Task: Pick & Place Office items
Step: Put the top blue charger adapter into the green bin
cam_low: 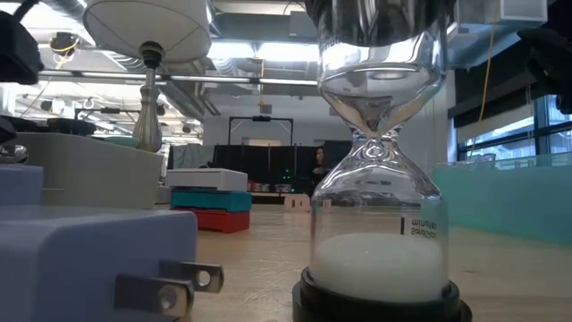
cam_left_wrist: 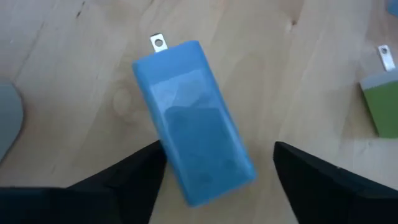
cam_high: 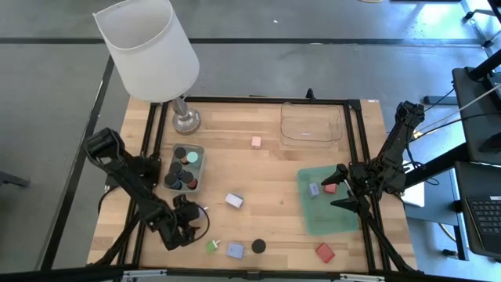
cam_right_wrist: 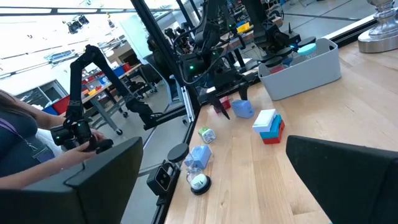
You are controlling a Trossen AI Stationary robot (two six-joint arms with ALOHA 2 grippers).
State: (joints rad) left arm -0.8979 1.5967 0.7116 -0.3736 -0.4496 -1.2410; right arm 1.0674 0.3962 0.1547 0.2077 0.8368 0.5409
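Left gripper [cam_high: 194, 222] low over the wood at the table's 7 o'clock, fingers [cam_left_wrist: 124, 180] spread wide, nothing clamped. Left wrist view: blue plug adapter [cam_left_wrist: 193, 121] lies on the wood between the two fingers, prong end pointing away from the wrist; no clear contact on either side. A green adapter [cam_left_wrist: 380, 106] sits at the edge of that view, apart from the blue one.

Right gripper [cam_high: 342, 186] over the green tray [cam_high: 333, 219] at the table's 3 o'clock, fingers [cam_right_wrist: 348, 168] wide apart, empty. A red block [cam_high: 330, 188] and a grey-blue block [cam_high: 313, 189] lie in the tray just beside it.

Rest of the items, high view:
- grey bin [cam_high: 197, 150] with black round caps [cam_high: 180, 153], 12 o'clock of the left gripper
- white-and-blue block [cam_high: 234, 200], table centre
- lilac-blue block [cam_high: 235, 251] and black cap [cam_high: 258, 246], 6 o'clock edge
- red block [cam_high: 325, 252] on the wood, 6 o'clock of the green tray
- pink block [cam_high: 256, 142] near the clear tray [cam_high: 311, 125], 12 o'clock side

Lamp [cam_high: 149, 47] at 11 o'clock.

Low view: hourglass [cam_low: 380, 170] close to the lens, white sand in the lower bulb.
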